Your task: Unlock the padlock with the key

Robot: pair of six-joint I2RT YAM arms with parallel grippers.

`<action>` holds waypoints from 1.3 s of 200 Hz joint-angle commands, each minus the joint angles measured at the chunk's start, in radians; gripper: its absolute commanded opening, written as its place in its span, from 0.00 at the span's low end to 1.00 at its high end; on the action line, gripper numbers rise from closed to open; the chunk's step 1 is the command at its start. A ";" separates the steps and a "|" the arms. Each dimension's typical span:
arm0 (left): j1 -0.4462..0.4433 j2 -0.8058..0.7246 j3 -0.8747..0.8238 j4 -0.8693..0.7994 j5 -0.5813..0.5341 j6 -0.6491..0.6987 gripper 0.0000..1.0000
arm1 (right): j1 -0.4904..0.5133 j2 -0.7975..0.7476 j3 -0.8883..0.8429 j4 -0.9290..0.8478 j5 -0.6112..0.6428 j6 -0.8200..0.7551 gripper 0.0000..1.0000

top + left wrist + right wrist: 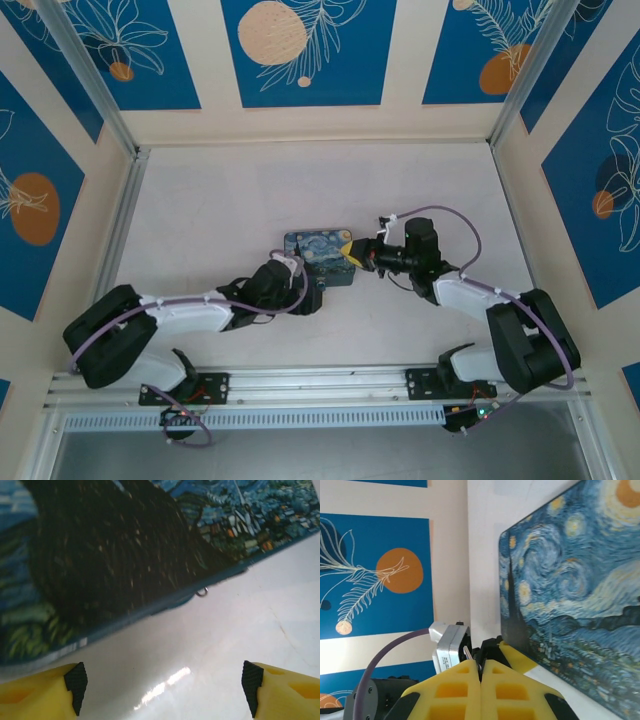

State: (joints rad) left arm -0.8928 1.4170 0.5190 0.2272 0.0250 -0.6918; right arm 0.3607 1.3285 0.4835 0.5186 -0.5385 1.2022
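Observation:
My right gripper [481,666] is shut on the key [468,653], a thin grey metal sliver poking out past the fingertips. In the top view this gripper [348,250] sits at the right end of the Starry Night tin [316,254]. My left gripper [162,687] is open, hovering low over the white table with nothing between its yellow fingers [42,690], just in front of the tin's long edge [150,611]. A tiny metal loop [201,592] hangs at that edge. I cannot tell whether it belongs to the padlock, whose body is hidden.
The tin [580,595] lies flat mid-table. The left arm's wrist [449,647] and one of its yellow fingers [517,659] sit just beyond my right fingertips. Patterned blue walls [305,50] and metal frame rails [120,230] enclose the table [230,200].

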 commanded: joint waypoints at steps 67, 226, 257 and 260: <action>-0.009 0.282 0.068 0.359 -0.019 0.090 0.73 | 0.008 0.165 0.063 0.029 0.016 -0.021 0.00; -0.007 0.462 0.213 0.461 0.141 0.066 0.70 | -0.116 0.166 0.152 -0.080 0.049 -0.049 0.00; -0.006 0.462 0.214 0.415 0.081 0.072 0.71 | -0.135 0.209 0.136 -0.059 0.046 -0.046 0.00; -0.006 0.462 0.216 0.408 0.076 0.074 0.71 | -0.136 0.214 0.133 -0.051 0.045 -0.044 0.00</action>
State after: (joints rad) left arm -0.8932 1.8519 0.7158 0.6891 0.1108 -0.6113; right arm 0.2359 1.5150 0.6205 0.4816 -0.4896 1.1763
